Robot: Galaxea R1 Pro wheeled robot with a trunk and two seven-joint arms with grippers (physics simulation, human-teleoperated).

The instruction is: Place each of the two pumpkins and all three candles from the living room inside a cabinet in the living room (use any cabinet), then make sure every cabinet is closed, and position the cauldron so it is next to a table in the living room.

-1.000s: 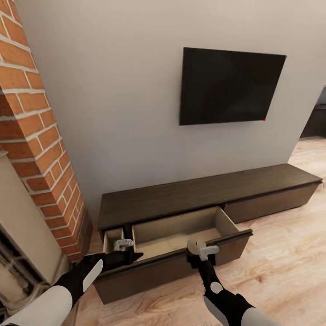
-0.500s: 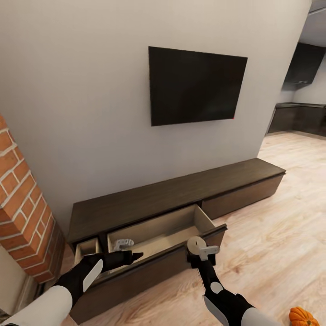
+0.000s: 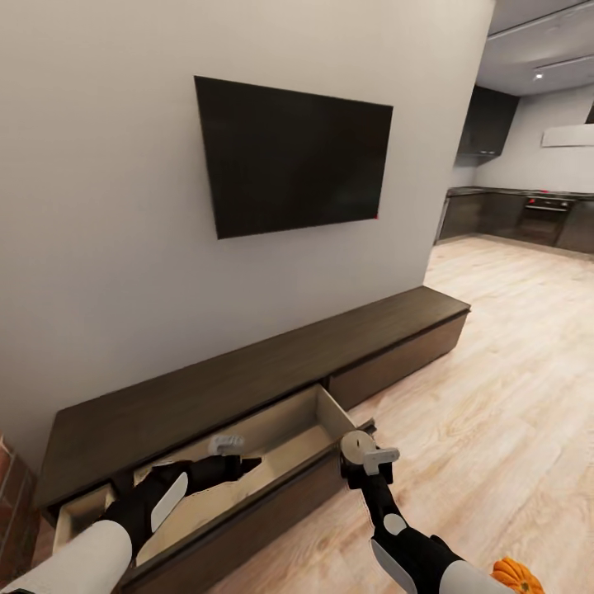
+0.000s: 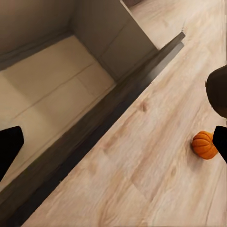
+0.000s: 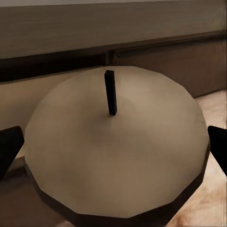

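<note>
Right gripper [image 3: 360, 455], closed on a candle [image 3: 357, 445], hangs just past the front lip of the open drawer [image 3: 272, 441] of the cabinet [image 3: 247, 375]. In the right wrist view the candle [image 5: 116, 142] sits between the two dark fingertips [image 5: 9, 146], wick [image 5: 110, 92] pointing back toward the palm, its flat end facing the cabinet front. The drawer cavity lies at about 10 o'clock from this gripper in the head view, so the coming move is judged to be a short carry up and left over the drawer's front board.

Largest to smallest:
- Wall with a dark television [image 3: 293, 157]; kitchen units at 2 o'clock, far off.
- Cabinet, long axis running from 8 o'clock to 2 o'clock along the wall; its top is bare.
- Open drawer, pale interior with nothing seen in it; its right side wall stands near the candle and is the edge to clear. A second, narrower drawer [image 3: 78, 513] stands open at 8 o'clock.
- Wooden floor [image 3: 495, 371], open to the right of the cabinet.
- Left gripper [image 3: 235, 462], above the drawer interior; nothing is seen between its fingers, and how far apart they stand cannot be told.
- Pumpkin [image 3: 516, 575] on the floor at 5 o'clock, well apart from the drawer; the left wrist view shows it [image 4: 204, 144] beyond the drawer front. The right arm is the nearer to it, but is occupied.
</note>
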